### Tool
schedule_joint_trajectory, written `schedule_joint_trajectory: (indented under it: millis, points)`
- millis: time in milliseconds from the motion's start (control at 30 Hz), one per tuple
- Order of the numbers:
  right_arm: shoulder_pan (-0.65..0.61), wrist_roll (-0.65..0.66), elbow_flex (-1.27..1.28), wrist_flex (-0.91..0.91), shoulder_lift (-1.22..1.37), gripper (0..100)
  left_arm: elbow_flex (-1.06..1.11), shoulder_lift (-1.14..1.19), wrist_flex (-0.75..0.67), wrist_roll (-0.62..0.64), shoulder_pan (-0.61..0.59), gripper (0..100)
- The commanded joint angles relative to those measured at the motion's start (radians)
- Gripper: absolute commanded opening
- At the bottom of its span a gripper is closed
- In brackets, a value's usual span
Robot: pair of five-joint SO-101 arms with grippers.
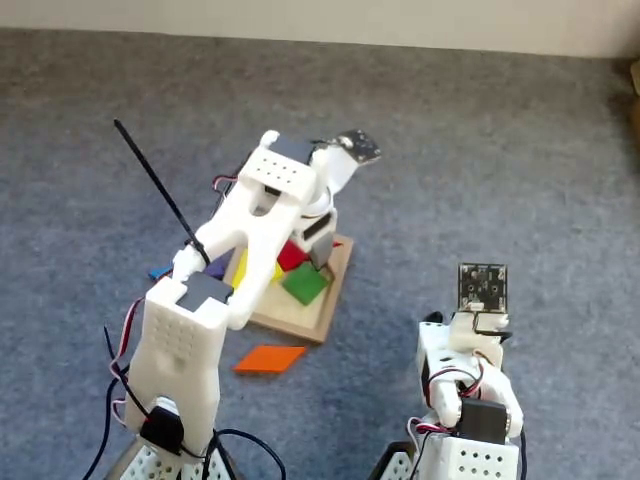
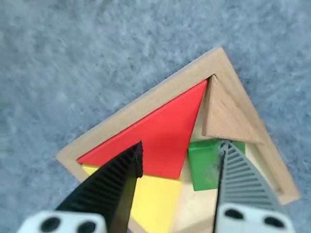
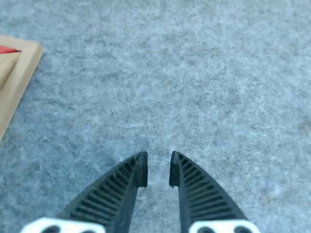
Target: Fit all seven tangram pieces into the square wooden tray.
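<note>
In the centre of the high view, the square wooden tray (image 1: 290,326) lay on the grey carpet (image 1: 520,150), under the reaching left arm. The left gripper (image 2: 181,145) hung above it, released, its jaws spread wide and grasping nothing. In the left wrist view, a large red triangle (image 2: 160,136) lay along the upper left edge of the tray, a plain wooden triangle (image 2: 223,116) sat in the upper right corner touching it, a green piece (image 2: 206,162) lay just below both, and a yellow piece (image 2: 155,199) bordered the red one at the lower edge. An orange parallelogram (image 1: 270,358) rested on the carpet just below the tray, and a blue piece (image 1: 160,272) showed left of the arm. At the lower right, the right gripper (image 3: 158,170) hovered over bare carpet, jaws slightly parted and empty.
</note>
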Motion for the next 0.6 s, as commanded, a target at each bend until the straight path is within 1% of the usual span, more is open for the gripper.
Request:
schedule_joint_trajectory:
  millis: [0, 233, 500, 567]
  points:
    - [0.010, 0.002, 0.120, -0.001, -0.008, 9.1, -0.093, -0.059, 0.005, 0.006, -0.013, 25]
    - [0.010, 0.002, 0.120, -0.001, -0.008, 9.1, -0.191, -0.059, 0.141, 0.006, -0.010, 25]
    - [0.010, 0.002, 0.120, -0.001, -0.008, 9.1, -0.197, -0.059, 0.204, 0.006, -0.022, 25]
    - [0.010, 0.002, 0.120, -0.001, -0.008, 9.1, -0.199, -0.061, 0.221, -0.017, -0.035, 25]
